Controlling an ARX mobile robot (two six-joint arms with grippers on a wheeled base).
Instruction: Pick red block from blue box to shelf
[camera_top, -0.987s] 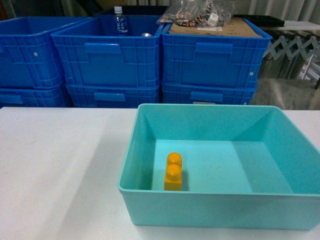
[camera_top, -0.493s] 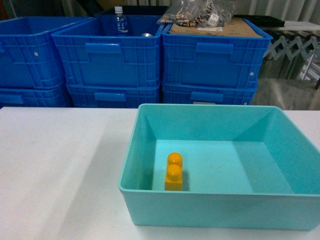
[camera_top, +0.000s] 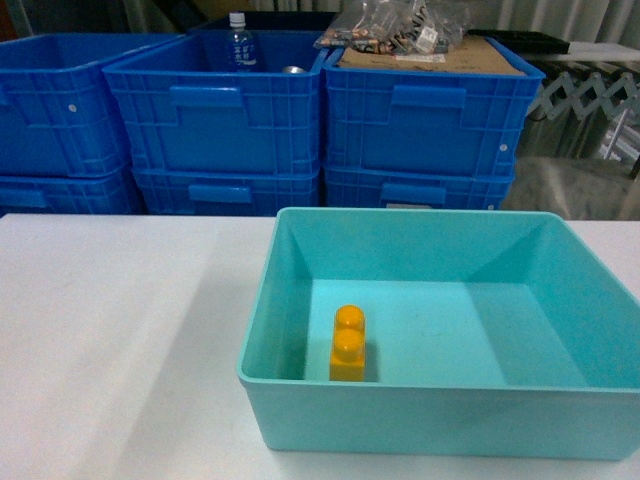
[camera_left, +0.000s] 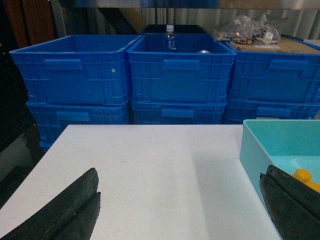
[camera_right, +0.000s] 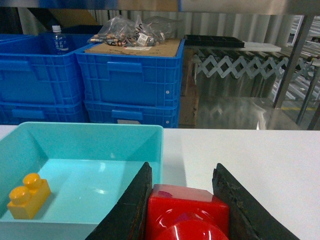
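White desk (camera_top: 120, 330) in front, stacked dark blue crates (camera_top: 220, 120) behind it; a water bottle (camera_top: 238, 42) stands in one crate, and clear bags (camera_top: 395, 25) lie on cardboard atop another. Steel posts and rails (camera_right: 300, 60) show at far right of the right wrist view.

Blue box (camera_top: 440, 420) sits on the desk, right of centre. Only a yellow-orange two-stud brick (camera_top: 347, 345) lies inside, near the front-left corner.

Red block (camera_right: 187, 215) is out of the box, clamped between the right gripper's (camera_right: 182, 212) dark fingers (camera_right: 132, 205), stud facing the camera. It is held above the desk just to the right of the box's right wall.

Left gripper (camera_left: 180, 210) hangs over bare desk left of the box, its fingers (camera_left: 70, 212) spread wide with nothing between them.
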